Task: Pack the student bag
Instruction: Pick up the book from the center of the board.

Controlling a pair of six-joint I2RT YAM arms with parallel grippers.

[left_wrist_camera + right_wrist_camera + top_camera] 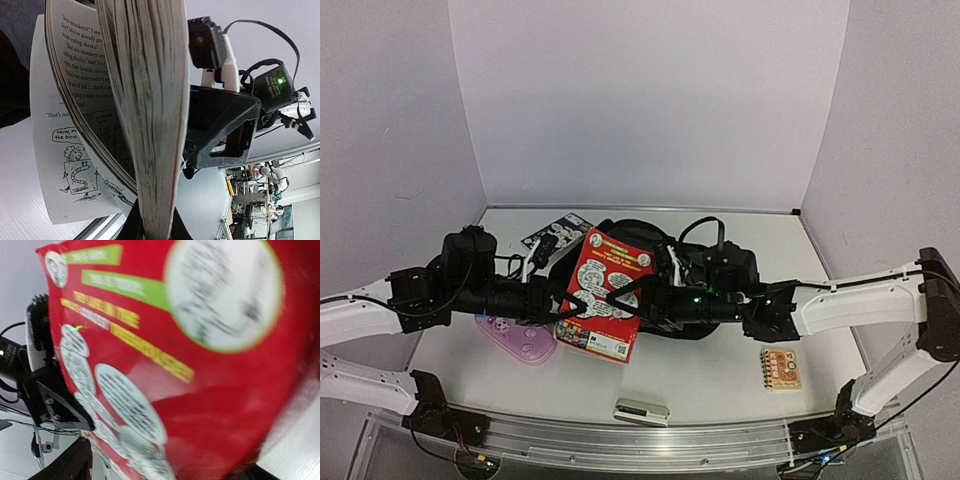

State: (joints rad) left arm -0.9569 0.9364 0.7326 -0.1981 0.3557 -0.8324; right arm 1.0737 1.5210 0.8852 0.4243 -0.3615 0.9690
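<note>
Silver case [642,411] on white table [720,380], lilac walls [650,100].

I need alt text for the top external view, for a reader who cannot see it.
Both grippers, left and right, hold a red book between them in front of the black student bag. On the white table lie a pink case, a small notebook and a silver box.

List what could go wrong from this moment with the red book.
1. The red book hangs above the table between the left gripper and right gripper; if either pulls unevenly, the cover may tear or slip.
2. In the left wrist view the pages fan open, so loose pages could crease on entering the student bag.
3. The pink case lies just below; a drop could land on it.
</note>
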